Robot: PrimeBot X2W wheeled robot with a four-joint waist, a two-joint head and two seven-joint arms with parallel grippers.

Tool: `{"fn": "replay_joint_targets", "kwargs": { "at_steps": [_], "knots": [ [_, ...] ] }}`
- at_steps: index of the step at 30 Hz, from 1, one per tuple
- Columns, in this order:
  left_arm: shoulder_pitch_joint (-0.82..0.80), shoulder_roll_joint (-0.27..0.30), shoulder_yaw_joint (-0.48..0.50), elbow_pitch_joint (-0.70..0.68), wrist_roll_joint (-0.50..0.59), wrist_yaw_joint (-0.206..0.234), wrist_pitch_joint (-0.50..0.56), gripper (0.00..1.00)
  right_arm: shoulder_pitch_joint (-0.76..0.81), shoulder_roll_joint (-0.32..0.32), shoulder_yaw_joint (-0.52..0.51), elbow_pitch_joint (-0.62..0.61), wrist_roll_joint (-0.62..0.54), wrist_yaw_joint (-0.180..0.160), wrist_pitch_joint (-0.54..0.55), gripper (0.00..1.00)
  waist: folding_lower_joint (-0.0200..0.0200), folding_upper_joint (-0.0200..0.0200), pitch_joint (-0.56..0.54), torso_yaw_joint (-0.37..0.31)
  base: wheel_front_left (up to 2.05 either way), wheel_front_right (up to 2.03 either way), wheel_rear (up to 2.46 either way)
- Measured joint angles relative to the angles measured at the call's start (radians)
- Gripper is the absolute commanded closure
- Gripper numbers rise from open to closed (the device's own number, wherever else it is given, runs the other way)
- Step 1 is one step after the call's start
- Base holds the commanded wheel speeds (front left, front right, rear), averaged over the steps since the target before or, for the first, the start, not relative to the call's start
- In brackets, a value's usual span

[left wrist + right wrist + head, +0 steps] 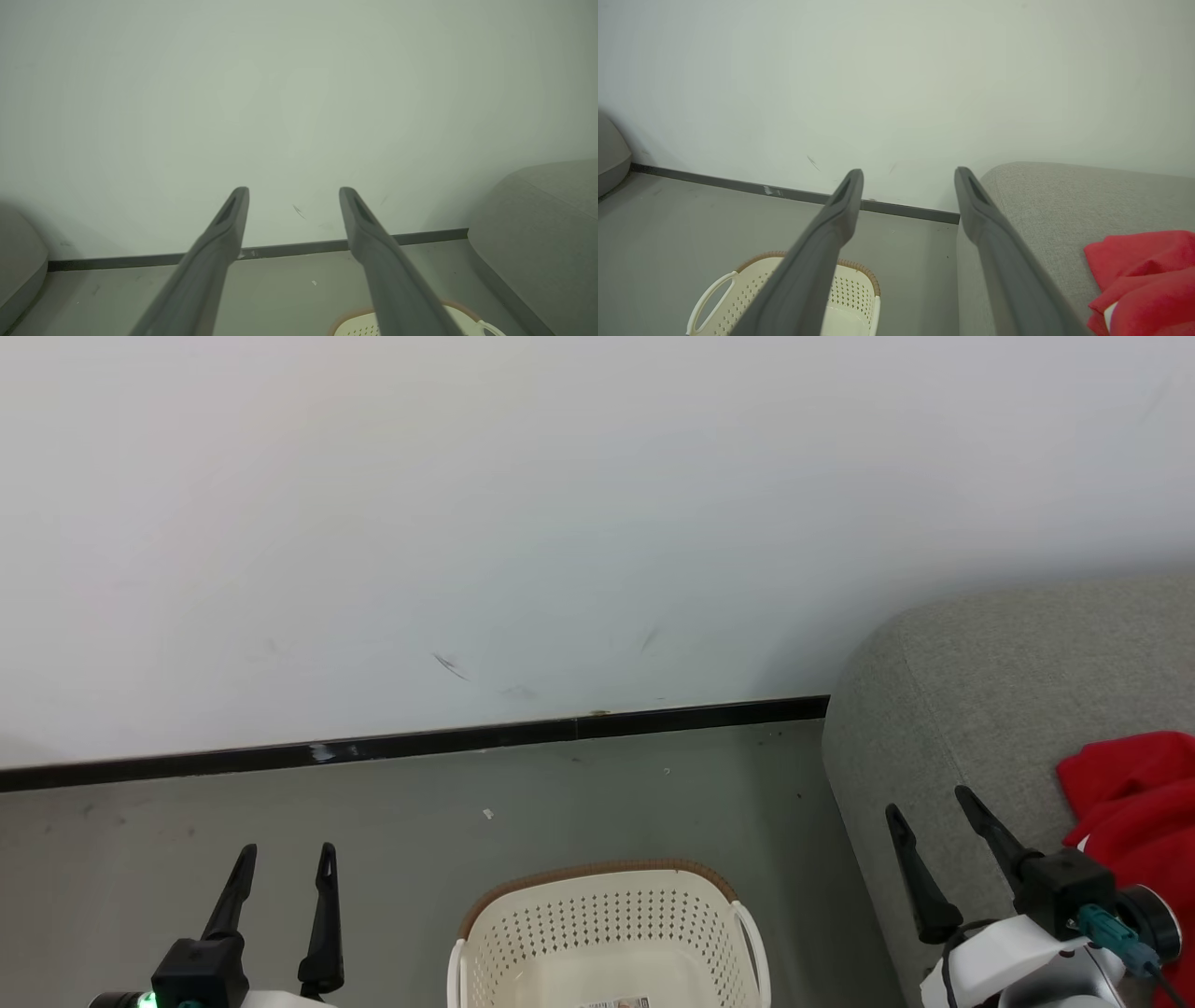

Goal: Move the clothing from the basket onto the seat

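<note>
Red clothes point(1134, 803) lie bunched up on the big grey seat point(971, 691), at the far R of the head view. A bit of white shows at the edge of the red pile. The clothes are well apart from the basket point(607, 919). The basket sits on the grey floor point(373, 821), near the seat's L side w/ a gap btwn them. It is cream-white w/ lots of little holes, a brown rim & white handles. A small label point(618, 1002) is cut off by the bottom edge of the head view, and its writing is too small to read.

L gripper point(288, 851) is at the bottom L, over the floor, L of the basket. Its 2 dark fingers stand wide apart w/ nothing btwn them.

R gripper point(926, 801) is at the bottom R, over the seat's front edge, near the clothes but not touching. Its fingers are spread wide too & hold nothing.

Behind is a white wall point(467, 476) w/ a few dark scuff marks & a black strip point(420, 739) along the bottom.
</note>
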Motion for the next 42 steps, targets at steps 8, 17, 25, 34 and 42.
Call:
{"fn": "replay_joint_targets", "kwargs": {
  "at_steps": [8,17,25,34,42],
  "knots": [
    [0.000,-0.001,0.001,0.007,-0.008,-0.009,0.000,0.00,0.014,0.007,0.008,-0.014,-0.007,0.000,-0.002,0.00,0.0000,-0.0001,-0.001,-0.010,0.00,0.00,0.00],
    [-0.001,0.001,0.002,0.022,-0.007,-0.018,0.000,0.00,0.023,0.009,0.014,-0.022,-0.007,0.000,-0.009,0.00,0.0000,0.0000,-0.002,-0.019,0.00,0.00,0.00],
    [0.029,-0.029,-0.010,0.082,-0.008,-0.019,0.002,1.00,0.069,0.022,0.028,0.034,-0.006,0.000,-0.007,1.00,0.0000,0.0000,-0.003,-0.018,0.00,0.00,0.00],
    [0.039,-0.035,0.013,0.100,-0.090,-0.039,0.032,1.00,0.077,0.023,0.021,0.046,0.076,0.000,0.006,1.00,0.0000,0.0000,-0.001,-0.017,0.00,0.00,0.00],
    [0.037,-0.041,0.031,0.107,-0.206,-0.055,0.061,1.00,0.043,0.023,-0.019,0.076,0.199,0.000,0.053,1.00,0.0004,0.0000,0.003,-0.014,0.00,0.00,0.00]
  ]
}}
